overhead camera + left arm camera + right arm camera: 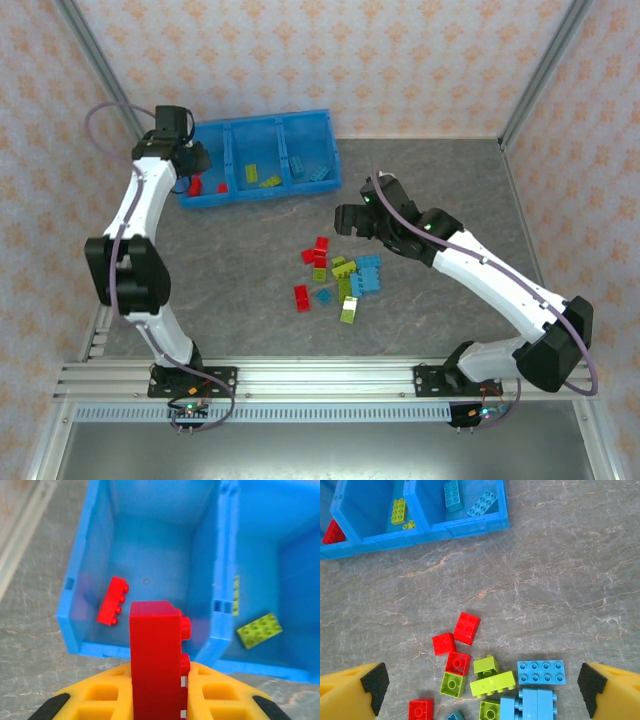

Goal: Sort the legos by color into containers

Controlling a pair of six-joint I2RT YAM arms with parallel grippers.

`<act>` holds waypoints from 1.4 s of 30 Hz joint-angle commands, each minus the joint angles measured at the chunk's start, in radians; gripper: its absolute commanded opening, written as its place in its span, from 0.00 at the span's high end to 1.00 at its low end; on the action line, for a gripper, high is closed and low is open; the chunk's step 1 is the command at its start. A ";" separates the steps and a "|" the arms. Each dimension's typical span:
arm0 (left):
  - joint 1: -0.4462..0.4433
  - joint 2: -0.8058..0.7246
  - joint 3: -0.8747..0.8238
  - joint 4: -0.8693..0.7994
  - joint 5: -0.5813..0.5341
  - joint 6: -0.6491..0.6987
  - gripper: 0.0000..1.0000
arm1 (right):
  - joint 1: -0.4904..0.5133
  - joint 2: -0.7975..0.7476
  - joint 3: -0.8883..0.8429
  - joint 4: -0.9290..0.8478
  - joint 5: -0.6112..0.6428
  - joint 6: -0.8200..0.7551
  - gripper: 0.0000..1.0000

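The tray (262,119) lies at about 11 o'clock on the table (450,190), its three compartments running side by side. The left gripper (193,168) hangs over the tray's 9 o'clock end, clamped tight on a red brick (157,655) that stands on end between the yellow fingers (100,695). In the left wrist view this held brick hovers at the 6 o'clock wall of the left compartment (150,540). A second red brick (112,601) lies flat on that compartment's floor, toward 8 o'clock.

The middle compartment (290,575) holds two lime bricks (259,630). The right compartment (432,505) holds two light blue bricks (452,495).

The right gripper (362,215) stands wide, gripping nothing, at about 5 o'clock from the tray. Its two fingers (367,685) straddle the loose bricks (340,278), which are apart from both. These loose bricks lie on the table near its middle. Red ones (466,628) lie toward 10 o'clock of the group, lime ones (492,682) in the centre, light blue ones (541,672) toward 3 o'clock.
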State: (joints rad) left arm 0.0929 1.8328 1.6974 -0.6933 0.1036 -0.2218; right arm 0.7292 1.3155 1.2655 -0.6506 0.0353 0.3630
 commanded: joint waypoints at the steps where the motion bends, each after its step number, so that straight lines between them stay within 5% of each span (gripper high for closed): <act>1: 0.003 0.120 0.111 -0.031 -0.028 -0.023 0.80 | -0.003 -0.018 0.035 -0.008 0.028 0.019 0.01; 5: 0.014 0.248 0.267 -0.093 -0.053 -0.007 0.78 | -0.004 -0.055 0.013 -0.016 0.035 0.040 0.01; 13: 0.022 0.244 0.328 -0.135 -0.011 0.007 0.56 | -0.004 -0.095 -0.018 -0.011 0.052 0.065 0.01; 21: -0.030 -0.160 0.040 -0.019 0.241 -0.012 0.58 | -0.004 -0.017 -0.035 -0.012 0.051 0.087 0.01; 28: -0.305 -0.457 -0.241 0.017 0.331 0.311 0.57 | -0.004 0.153 -0.036 -0.056 -0.052 0.015 0.05; 33: -0.335 -0.608 -0.503 0.185 0.321 0.393 0.56 | 0.049 0.329 0.051 -0.132 -0.194 -0.034 0.14; 42: -0.336 -0.651 -0.551 0.148 0.270 0.544 0.45 | 0.134 0.535 0.082 -0.021 -0.250 0.368 0.41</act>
State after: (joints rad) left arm -0.2462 1.2118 1.1435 -0.5686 0.3931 0.2375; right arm 0.8467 1.8114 1.3148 -0.6926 -0.2073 0.5743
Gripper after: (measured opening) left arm 0.538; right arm 0.590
